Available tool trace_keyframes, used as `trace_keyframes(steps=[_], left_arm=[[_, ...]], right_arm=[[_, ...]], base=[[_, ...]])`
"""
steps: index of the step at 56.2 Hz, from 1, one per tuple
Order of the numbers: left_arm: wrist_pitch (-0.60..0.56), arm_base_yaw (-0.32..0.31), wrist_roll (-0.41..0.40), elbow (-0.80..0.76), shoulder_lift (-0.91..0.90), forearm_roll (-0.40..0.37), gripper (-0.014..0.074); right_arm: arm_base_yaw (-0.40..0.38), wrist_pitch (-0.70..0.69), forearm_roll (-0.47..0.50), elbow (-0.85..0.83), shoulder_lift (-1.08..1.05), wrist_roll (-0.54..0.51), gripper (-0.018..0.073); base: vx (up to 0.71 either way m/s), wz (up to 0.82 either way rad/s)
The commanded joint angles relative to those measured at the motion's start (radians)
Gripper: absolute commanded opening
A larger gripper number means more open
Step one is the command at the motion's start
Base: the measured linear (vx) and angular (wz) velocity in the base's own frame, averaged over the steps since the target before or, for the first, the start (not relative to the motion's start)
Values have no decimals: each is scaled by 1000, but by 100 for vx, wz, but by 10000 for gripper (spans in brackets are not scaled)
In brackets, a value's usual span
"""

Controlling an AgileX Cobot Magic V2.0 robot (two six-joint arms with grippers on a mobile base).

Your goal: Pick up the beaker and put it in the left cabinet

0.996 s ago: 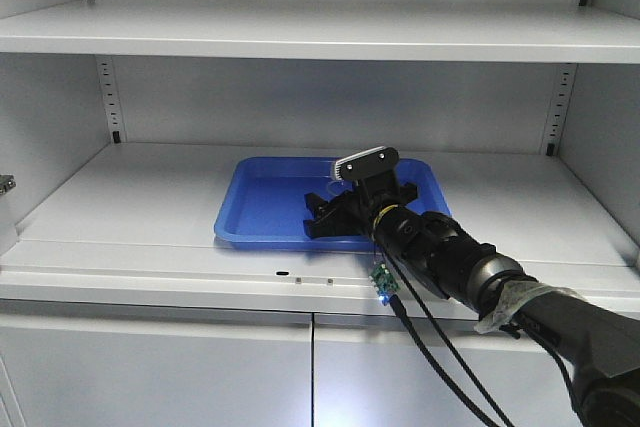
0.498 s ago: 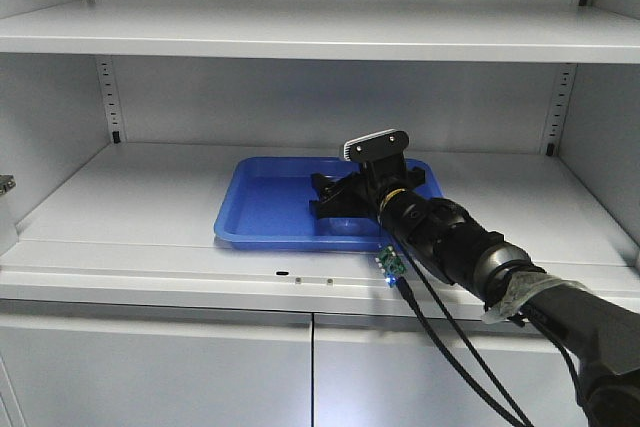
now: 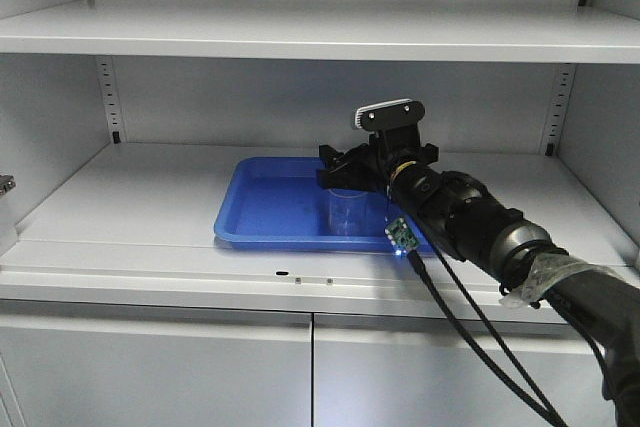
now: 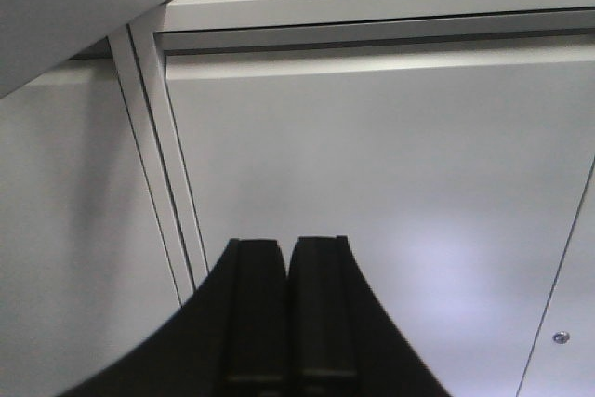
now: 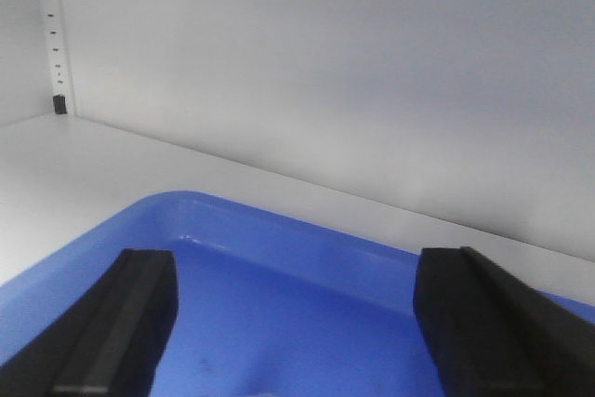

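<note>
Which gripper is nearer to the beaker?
Right. The right gripper is open just above the beaker in the blue tray; the left gripper is shut, down by the cabinet door.

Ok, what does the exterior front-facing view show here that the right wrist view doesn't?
Only the front view shows the beaker standing upright in the blue tray, the right gripper raised above it, the arm, and the cabinet's upper shelf and lower doors. Only the wrist view shows how far apart the fingers stand: wide open, nothing between them. Both show the tray and the grey shelf around it.
</note>
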Motion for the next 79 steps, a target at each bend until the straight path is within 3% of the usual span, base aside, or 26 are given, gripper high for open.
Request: trace_keyframes(steps=[1, 16, 31, 46, 58, 76, 79], left_arm=[[-84, -7, -3, -9, -18, -2, 4], [-84, -7, -3, -9, -18, -2, 4], [-84, -7, -3, -9, -18, -2, 4], [-84, -7, -3, -9, -18, -2, 4], [-84, -7, -3, -9, -18, -2, 4], [-84, -7, -3, -9, -18, -2, 4], [-84, -7, -3, -9, -18, -2, 4]], right_arm=[[-5, -46, 3, -32, -105, 27, 582], [-3, 85, 1, 30, -211, 32, 582], [-7, -20, -39, 419, -460, 24, 582], [-13, 17, -64, 791, -796, -6, 554], [-14, 67, -59, 1055, -1105, -5, 379], [-14, 293, -53, 1297, -1603, 6, -16], [-14, 301, -52, 1329, -1681, 6, -13]], base=[[0, 0], [0, 0], [0, 0], [0, 0], [0, 0], [0, 0], [0, 0]])
